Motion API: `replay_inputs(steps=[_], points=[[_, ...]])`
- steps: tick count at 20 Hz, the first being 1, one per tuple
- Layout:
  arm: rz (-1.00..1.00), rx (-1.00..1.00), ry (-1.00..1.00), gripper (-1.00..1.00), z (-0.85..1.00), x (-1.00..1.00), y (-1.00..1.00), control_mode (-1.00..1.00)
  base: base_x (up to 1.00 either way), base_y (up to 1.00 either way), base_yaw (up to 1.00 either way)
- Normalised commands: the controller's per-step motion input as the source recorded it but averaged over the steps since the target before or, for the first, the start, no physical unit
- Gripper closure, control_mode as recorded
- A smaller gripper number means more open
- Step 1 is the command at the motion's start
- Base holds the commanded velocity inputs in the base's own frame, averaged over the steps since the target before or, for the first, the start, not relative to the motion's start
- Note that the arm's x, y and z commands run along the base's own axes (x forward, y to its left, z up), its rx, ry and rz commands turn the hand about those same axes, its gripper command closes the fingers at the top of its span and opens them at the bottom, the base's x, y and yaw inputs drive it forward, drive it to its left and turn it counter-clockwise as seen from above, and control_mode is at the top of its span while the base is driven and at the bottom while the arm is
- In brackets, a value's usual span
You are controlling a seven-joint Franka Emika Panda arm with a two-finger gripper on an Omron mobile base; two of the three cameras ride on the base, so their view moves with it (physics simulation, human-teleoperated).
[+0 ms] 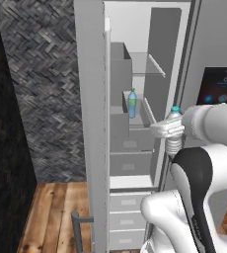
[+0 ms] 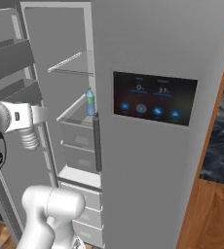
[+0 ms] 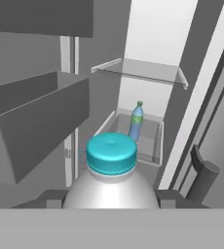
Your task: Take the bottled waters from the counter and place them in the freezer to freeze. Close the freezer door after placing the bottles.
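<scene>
The tall grey steel freezer door looks smooth and matt. The whitish clear plastic bottle has a ridged blue cap; the blue-tinted plastic bottle looks glossy. The brown wooden floor shows grain.

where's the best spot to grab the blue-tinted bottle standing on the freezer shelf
Grip the blue-tinted bottle around its mid body, coming level from the open front of the freezer. It stands upright on the shelf, its slim round sides exposed toward the opening, while the shelf above likely blocks a top-down approach.

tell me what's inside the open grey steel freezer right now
One blue-tinted plastic bottle stands upright on a middle shelf of the freezer. The closed drawers hide their contents.
</scene>
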Motion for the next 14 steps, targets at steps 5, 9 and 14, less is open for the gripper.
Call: replay_inputs(steps=[5,9,14], points=[[-0.3,0.06,-0.02,1.0,0.07,0.51,0.0,-1.0,0.0,0.0,0.0],[-0.06,0.15,-0.02,1.0,0.25,0.27,-0.08,-1.0,0.0,0.0,0.0],[0.03,0.2,0.0,1.0,0.29,0.03,-0.22,-1.0,0.0,0.0,0.0]])
